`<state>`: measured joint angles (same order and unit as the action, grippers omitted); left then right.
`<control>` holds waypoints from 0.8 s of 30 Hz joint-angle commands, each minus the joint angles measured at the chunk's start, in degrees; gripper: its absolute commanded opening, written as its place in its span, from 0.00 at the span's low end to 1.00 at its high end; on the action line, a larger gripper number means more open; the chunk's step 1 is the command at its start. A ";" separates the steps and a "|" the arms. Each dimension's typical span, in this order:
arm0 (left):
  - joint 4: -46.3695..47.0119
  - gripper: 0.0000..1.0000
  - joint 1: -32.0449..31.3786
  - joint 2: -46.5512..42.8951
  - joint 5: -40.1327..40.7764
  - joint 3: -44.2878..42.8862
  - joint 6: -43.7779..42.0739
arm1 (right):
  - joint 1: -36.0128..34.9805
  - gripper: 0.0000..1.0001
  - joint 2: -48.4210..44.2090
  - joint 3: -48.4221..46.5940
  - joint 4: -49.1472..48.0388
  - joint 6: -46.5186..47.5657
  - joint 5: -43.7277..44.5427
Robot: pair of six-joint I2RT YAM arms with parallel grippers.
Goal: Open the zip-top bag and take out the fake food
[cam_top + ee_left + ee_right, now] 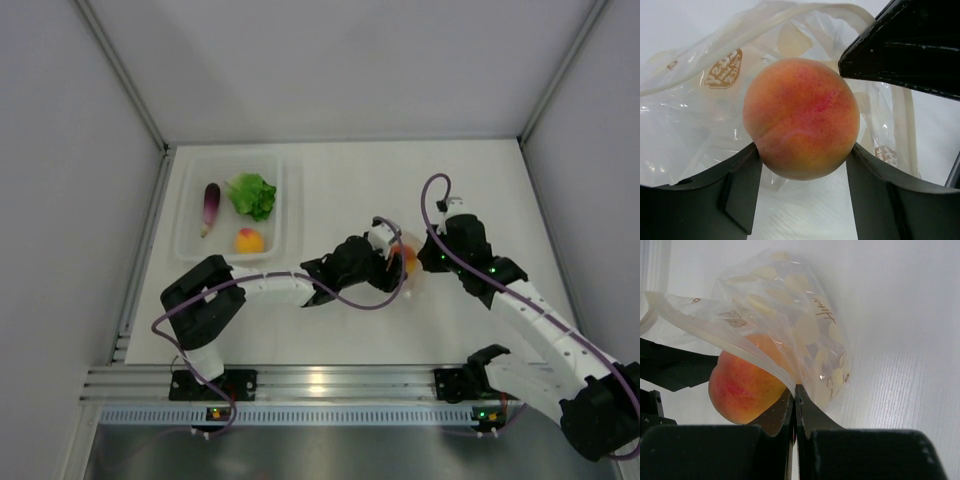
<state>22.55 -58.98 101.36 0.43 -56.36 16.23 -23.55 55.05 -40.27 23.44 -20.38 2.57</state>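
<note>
Found peach [800,117] clamped between fingers of left claw [804,150], at mouth of zip-top bag [790,325] lying straight beyond that claw; found bag rim pinched tight in right claw [795,396] just beside; judged withdrawal backward.

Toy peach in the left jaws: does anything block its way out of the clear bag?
Nothing visible does. The round orange-yellow toy peach sits at the open mouth of the clear dotted plastic bag, whose lip the right jaws pinch.
</note>
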 commanded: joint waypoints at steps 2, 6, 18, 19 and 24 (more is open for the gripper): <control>4.17 0.00 -0.17 -5.03 -1.04 0.90 2.67 | 0.26 0.00 0.41 -0.86 -3.75 0.69 1.38; 5.75 0.00 -0.34 -7.14 -1.39 2.74 3.28 | 0.17 0.00 0.85 -0.60 -3.67 0.69 2.09; 16.90 0.00 -0.17 -15.66 -6.75 10.83 6.97 | 0.08 0.00 0.67 -0.16 -4.90 -0.01 0.34; 17.87 0.00 -0.26 -16.63 -7.02 11.09 7.50 | 0.08 0.00 0.76 -0.07 -5.16 -0.01 0.07; 21.05 0.00 -0.17 -18.30 -5.35 11.80 11.89 | 0.17 0.00 -0.03 0.72 -6.04 -0.62 -0.72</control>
<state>35.73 -59.05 85.69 -4.93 -44.73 24.80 -23.57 55.90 -39.83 21.65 -20.62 2.52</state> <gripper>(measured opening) 0.671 0.006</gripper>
